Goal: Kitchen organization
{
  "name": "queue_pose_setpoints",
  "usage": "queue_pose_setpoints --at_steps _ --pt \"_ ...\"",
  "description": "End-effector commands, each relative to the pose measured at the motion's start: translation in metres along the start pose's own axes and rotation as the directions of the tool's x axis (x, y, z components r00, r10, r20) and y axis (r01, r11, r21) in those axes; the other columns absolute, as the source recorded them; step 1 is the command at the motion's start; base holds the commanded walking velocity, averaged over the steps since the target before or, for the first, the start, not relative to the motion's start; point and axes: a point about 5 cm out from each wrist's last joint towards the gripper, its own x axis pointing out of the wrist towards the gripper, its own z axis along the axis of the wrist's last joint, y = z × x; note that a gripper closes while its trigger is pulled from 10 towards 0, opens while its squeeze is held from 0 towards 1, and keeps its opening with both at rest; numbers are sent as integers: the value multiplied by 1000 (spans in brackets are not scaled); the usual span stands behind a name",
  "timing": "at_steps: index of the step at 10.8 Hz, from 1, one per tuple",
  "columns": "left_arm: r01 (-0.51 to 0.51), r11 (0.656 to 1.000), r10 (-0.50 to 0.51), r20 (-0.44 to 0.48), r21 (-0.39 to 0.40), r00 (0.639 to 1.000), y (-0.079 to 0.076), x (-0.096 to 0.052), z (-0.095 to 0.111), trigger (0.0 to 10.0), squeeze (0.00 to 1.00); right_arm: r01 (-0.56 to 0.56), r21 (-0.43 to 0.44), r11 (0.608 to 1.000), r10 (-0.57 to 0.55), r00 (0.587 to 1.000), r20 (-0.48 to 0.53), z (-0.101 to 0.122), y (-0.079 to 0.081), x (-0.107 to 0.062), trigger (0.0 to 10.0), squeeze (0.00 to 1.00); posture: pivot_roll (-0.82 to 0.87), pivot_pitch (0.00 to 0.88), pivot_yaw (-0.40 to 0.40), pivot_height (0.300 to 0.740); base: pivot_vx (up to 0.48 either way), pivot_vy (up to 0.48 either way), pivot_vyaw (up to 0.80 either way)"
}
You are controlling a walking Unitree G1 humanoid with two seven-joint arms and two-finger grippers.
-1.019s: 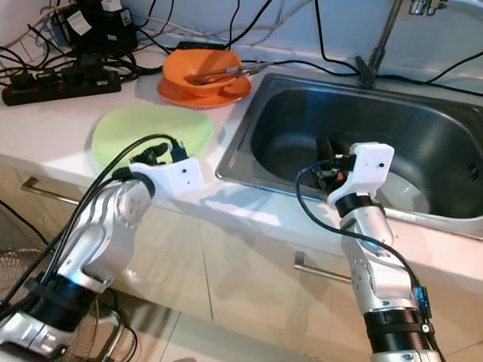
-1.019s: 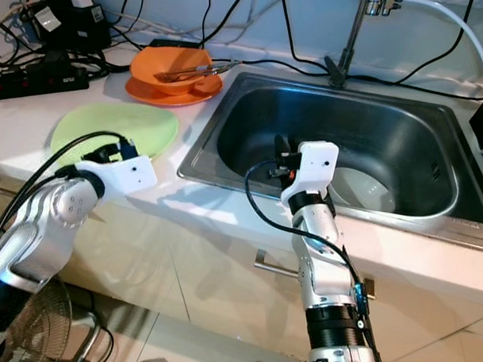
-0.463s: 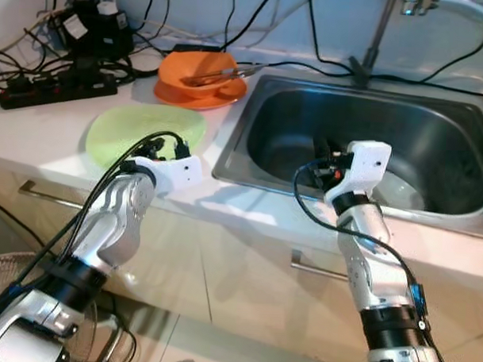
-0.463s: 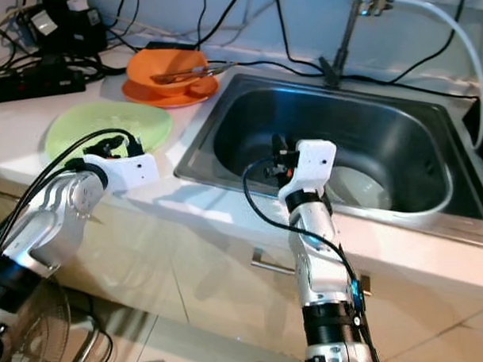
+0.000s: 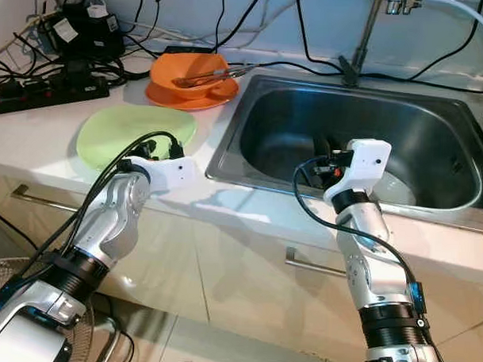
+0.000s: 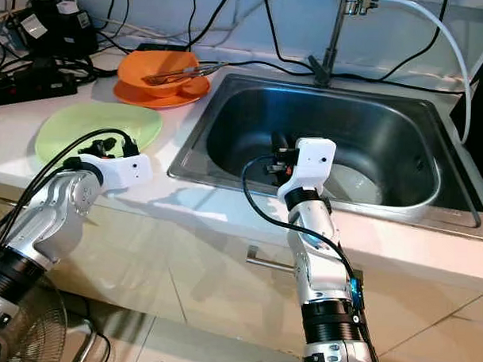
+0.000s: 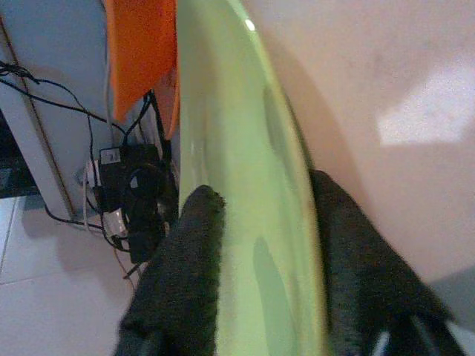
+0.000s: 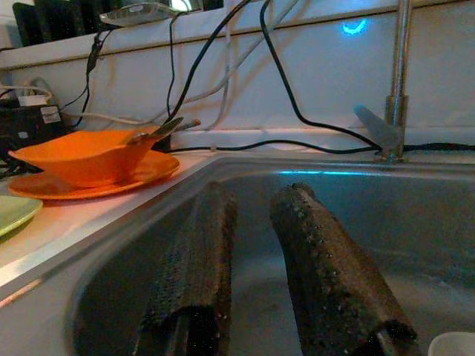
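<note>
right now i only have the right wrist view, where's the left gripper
Observer: The left gripper is at the near rim of the green plate on the counter, one finger on each side of the rim.
Operator: and that white bit at my edge
Observer: A white dish lying on the floor of the sink, to the robot's right of the right gripper.

Left gripper [image 7: 256,245] jaws parted, right gripper [image 8: 256,245] jaws parted, both arms extended forward
</note>
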Motion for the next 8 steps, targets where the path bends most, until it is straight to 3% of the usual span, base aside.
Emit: queue_pose_setpoints --at_steps 1,8 --pt "41 999 -41 -20 -1 999 -8 3 -3 0 0 7 12 1000 -7 1000 -10 -2 0 1 10000 0 98 10 39 740 0 0 0" --pt "6 1000 -6 2 -8 1000 -6 -3 1 0 0 12 9 1000 -12 1000 -11 -2 -2 2 10000 0 100 14 36 740 0 0 0"
